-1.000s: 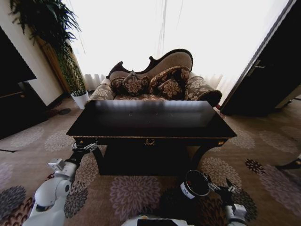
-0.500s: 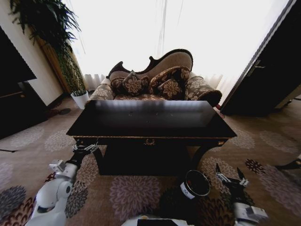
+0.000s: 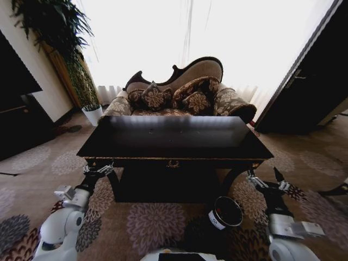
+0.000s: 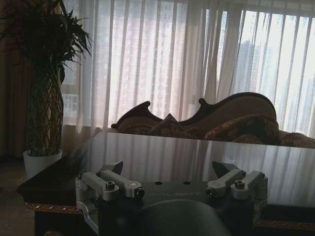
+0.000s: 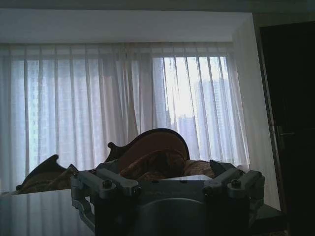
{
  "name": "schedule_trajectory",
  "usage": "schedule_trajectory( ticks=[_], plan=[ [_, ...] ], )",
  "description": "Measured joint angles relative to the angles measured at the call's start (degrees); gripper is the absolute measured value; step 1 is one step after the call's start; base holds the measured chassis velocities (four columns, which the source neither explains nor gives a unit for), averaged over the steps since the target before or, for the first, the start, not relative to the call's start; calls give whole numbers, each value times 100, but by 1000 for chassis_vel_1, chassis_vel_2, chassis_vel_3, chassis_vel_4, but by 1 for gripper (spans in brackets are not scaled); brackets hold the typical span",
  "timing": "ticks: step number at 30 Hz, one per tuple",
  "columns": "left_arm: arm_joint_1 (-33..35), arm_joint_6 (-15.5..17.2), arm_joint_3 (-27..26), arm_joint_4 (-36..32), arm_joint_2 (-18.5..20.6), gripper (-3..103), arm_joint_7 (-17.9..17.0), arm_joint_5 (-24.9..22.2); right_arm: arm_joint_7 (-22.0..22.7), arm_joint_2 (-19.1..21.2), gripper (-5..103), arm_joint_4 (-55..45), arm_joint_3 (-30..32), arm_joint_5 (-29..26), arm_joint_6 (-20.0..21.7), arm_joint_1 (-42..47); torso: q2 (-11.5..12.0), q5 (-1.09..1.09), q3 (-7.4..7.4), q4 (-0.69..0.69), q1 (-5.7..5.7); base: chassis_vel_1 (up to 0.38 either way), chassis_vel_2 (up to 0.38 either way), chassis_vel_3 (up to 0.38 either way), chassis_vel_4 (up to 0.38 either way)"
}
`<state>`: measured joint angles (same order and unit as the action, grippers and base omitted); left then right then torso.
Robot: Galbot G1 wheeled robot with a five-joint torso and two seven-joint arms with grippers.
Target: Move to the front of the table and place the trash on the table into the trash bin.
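Note:
The dark wood table [image 3: 174,136] stands straight ahead, its glossy black top reflecting the window. The trash is out of view. The small black trash bin [image 3: 216,220] with a white label stands on the carpet just in front of the table, right of centre. My left gripper [image 3: 98,169] is held open at the table's front left corner, just above tabletop height; the left wrist view looks over its fingers [image 4: 170,172] across the tabletop [image 4: 187,152]. My right gripper [image 3: 266,180] is open near the front right corner, beyond the bin, and its wrist view shows it [image 5: 165,172] facing the window.
An ornate sofa [image 3: 179,92] with cushions sits behind the table. At the back left are a white plant pot [image 3: 93,114] and a tall plant. A dark cabinet [image 3: 16,114] lines the left wall, and a dark door [image 3: 310,81] the right. Patterned carpet surrounds the table.
My right arm has risen from beside the bin, up and to the right, toward the table's front right corner. The left arm has barely moved.

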<state>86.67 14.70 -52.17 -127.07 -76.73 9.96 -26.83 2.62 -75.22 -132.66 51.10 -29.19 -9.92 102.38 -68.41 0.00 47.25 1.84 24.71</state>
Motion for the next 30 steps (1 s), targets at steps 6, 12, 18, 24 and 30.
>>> schedule_trajectory(
  ticks=[6, 12, 18, 24, 30],
  plan=[
    [89, 21, -179, -300, -18, 100, -57, -18, -14, 203, 100, -107, 24, -90, 56, -158, 0, 0, 0, 1, -1, 0, 0, 0, 0],
    [252, 16, -187, -651, -182, 100, -14, 4, -271, 314, 100, -76, 48, -12, 0, -222, 0, 0, 0, 0, 0, 0, 0, 0, 0],
    [352, -74, -221, -695, -249, 100, 100, 93, -531, 299, 100, 21, -76, 166, -133, -217, 0, -1, 0, 1, 0, 0, 0, 0, 0],
    [356, -91, -271, -665, -233, 100, 155, 97, -692, 327, 100, 45, -98, 191, -201, -201, 0, -1, 0, 1, 0, 0, 0, 0, 0],
    [360, -111, -248, -608, -247, 100, 253, 149, -759, 332, 100, 58, -79, 193, -218, -181, 0, -1, 0, 1, 0, 0, 0, 0, 0]
  ],
)
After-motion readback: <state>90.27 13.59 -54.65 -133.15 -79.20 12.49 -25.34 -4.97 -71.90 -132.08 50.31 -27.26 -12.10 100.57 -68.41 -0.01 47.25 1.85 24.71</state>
